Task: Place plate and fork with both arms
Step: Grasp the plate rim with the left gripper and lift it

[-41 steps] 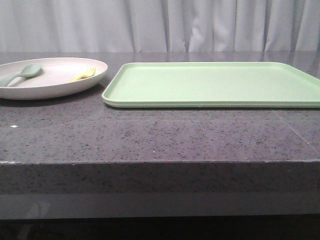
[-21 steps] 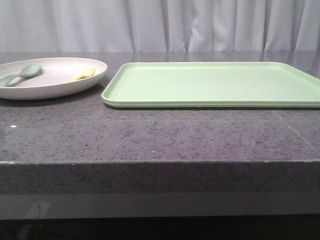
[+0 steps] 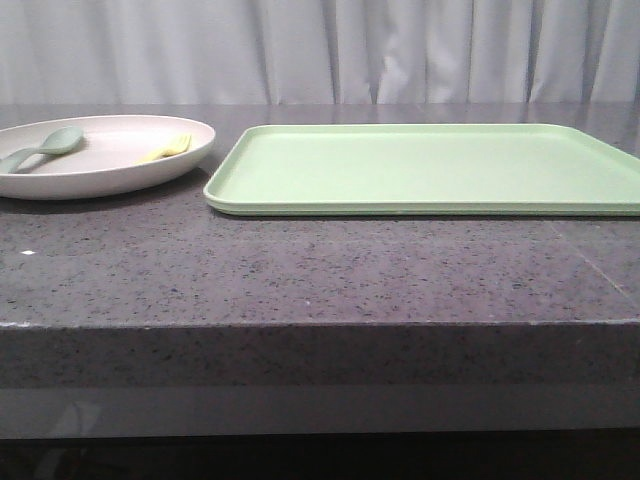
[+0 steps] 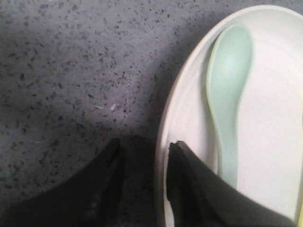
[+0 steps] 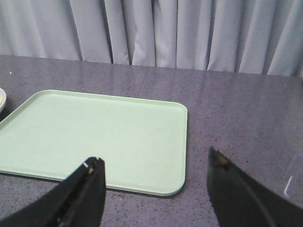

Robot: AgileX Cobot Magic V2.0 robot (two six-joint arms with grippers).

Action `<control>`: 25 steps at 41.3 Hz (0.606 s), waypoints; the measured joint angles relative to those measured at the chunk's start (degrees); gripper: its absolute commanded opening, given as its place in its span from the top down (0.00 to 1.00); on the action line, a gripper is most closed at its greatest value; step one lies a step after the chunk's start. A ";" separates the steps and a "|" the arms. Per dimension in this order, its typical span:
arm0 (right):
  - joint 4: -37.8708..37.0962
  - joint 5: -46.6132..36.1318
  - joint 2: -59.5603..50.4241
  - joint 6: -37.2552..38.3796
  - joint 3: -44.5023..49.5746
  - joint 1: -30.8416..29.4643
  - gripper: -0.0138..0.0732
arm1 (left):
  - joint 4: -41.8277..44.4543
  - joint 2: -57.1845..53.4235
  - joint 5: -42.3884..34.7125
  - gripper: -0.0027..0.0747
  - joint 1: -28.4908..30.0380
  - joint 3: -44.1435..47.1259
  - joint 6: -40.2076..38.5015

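Observation:
The pinkish-cream plate [image 3: 110,172] sits at the table's far left. The small yellow fork [image 3: 168,147] lies in it on the right side, and a grey-green spoon [image 3: 45,147] lies on the left side. In the left wrist view my left gripper [image 4: 144,147] is open and straddles the plate's rim [image 4: 182,109]: one finger is over the table outside, the other is over the dish beside the spoon [image 4: 229,90]. My right gripper [image 5: 154,163] is open and empty, above the table near a corner of the tray. Neither gripper shows in the front view.
A flat light-green tray [image 3: 430,165] lies right of the plate, close to it, and reaches the right edge of the view. It also shows in the right wrist view [image 5: 94,132]. Grey curtains hang behind the speckled grey table [image 3: 300,270].

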 measured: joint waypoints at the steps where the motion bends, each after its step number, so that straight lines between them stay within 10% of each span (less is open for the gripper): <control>1: 0.00 0.00 0.00 0.00 0.00 0.00 0.28 | -0.14 0.00 0.14 0.87 0.00 0.00 0.00; 25: 0.00 0.00 0.00 0.00 0.00 0.00 0.28 | -4.23 0.00 0.72 0.99 -0.13 0.00 0.39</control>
